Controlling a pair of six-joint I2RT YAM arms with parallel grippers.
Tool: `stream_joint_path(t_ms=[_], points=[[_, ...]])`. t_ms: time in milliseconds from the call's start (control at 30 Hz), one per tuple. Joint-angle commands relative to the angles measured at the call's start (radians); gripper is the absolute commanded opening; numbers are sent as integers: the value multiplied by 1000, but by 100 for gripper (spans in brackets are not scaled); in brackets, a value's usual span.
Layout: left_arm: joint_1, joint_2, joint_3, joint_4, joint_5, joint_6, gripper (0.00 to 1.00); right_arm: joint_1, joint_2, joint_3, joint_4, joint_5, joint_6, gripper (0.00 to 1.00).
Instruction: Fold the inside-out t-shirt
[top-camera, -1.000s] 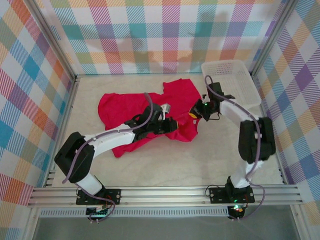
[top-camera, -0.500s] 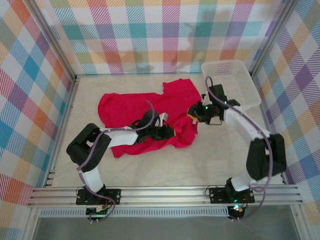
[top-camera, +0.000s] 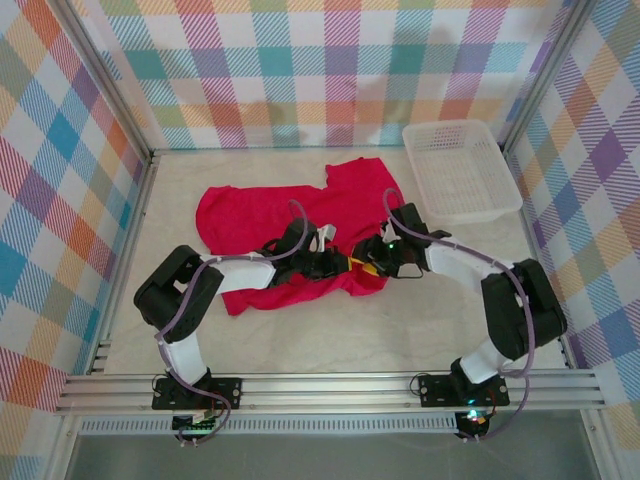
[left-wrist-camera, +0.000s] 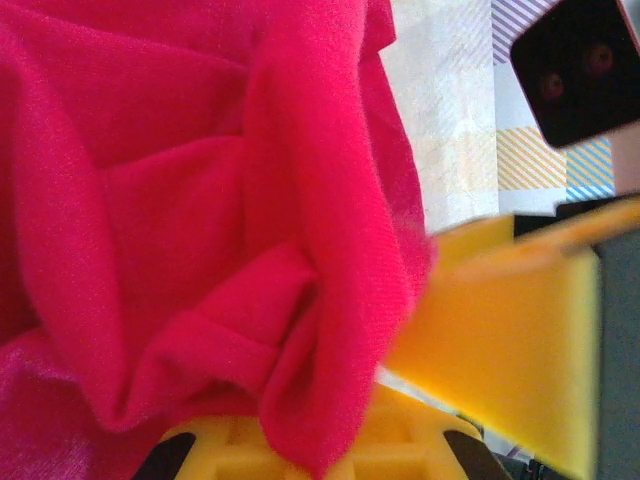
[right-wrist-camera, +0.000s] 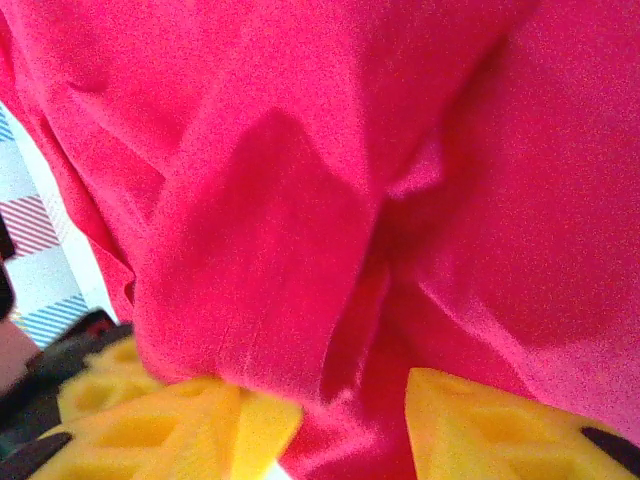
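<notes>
In the top external view, the inside-out t-shirt is seen lying crumpled on the table, to the left of the white basket and somewhat nearer the arm bases than the basket is. The basket is not touched by the garment. The left gripper and the right gripper are both found at the shirt's hem, on the side away from the basket's far wall. They are set just beside each other, the right one being the closer of the two to the basket. In the left wrist view, folds of the t-shirt are seen bunched and drawn down into the left gripper. Its yellow jaws are brought together at the bottom edge with a pinch of red cloth caught between them. Just beside this, a broad yellow finger of the right gripper is pressed against the fabric's edge, and a black housing is seen above it. In the right wrist view, the t-shirt is in front of the right gripper. Its yellow fingers are held apart, and a hanging fold of cloth is seen in the gap, not visibly squeezed.
</notes>
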Motion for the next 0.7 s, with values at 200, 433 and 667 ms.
stream_joint_path(t_ms=[200, 433, 667], points=[[14, -89, -17, -49, 5, 29, 0, 4, 46, 102, 39, 34, 59, 0], [81, -149, 17, -349, -166, 147, 27, 4, -180, 277, -321, 106, -55, 0], [148, -99, 33, -508, -270, 164, 36, 2, -359, 332, -538, 92, -126, 0]])
